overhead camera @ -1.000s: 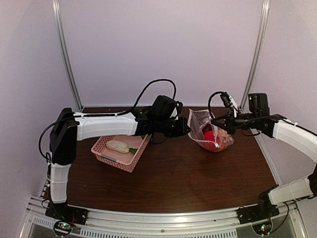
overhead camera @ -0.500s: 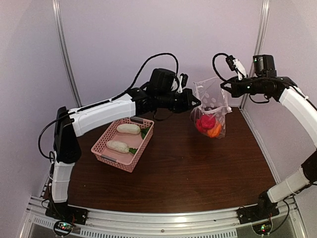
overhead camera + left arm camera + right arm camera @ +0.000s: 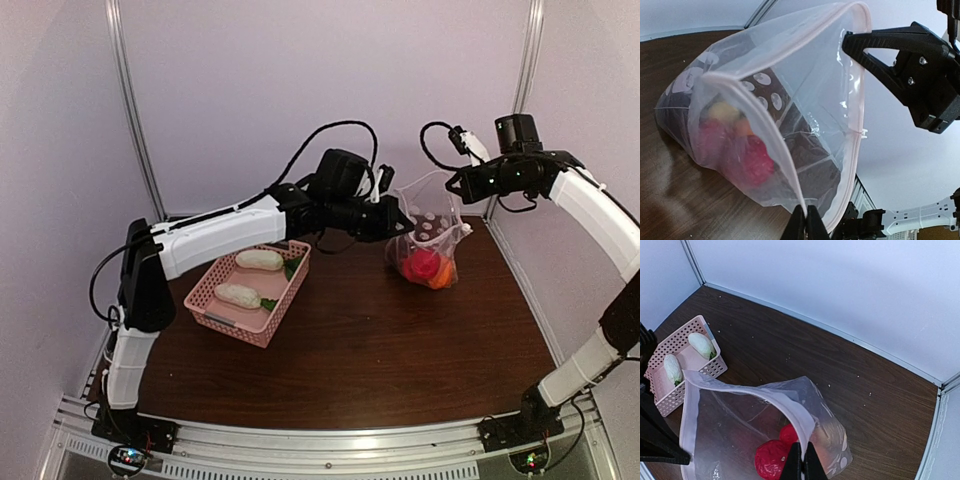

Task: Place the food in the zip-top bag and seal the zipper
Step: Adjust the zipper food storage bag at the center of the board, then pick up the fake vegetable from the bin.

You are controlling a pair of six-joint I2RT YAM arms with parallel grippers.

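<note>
The clear zip-top bag (image 3: 432, 228) hangs open between my two grippers, its bottom at the table. My left gripper (image 3: 405, 228) is shut on the mouth's left edge, its bottom edge in the left wrist view (image 3: 807, 212). My right gripper (image 3: 452, 185) is shut on the opposite edge (image 3: 801, 450). The zipper strip (image 3: 860, 100) runs round the open mouth. Two red pieces (image 3: 771, 457), an orange one (image 3: 441, 276) and a yellow one (image 3: 722, 112) lie inside. Two white radishes (image 3: 259, 259) (image 3: 240, 295) lie in the pink basket. I cannot make out the purple piece.
The pink lattice basket (image 3: 235, 320) stands on the brown table to the left of the bag, under my left arm. White walls and metal posts close the back and sides. The right arm's cable loops above the bag.
Both grippers have raised the bag's top edges, pulling its mouth open. My left arm rose off the basket, uncovering the second radish.
</note>
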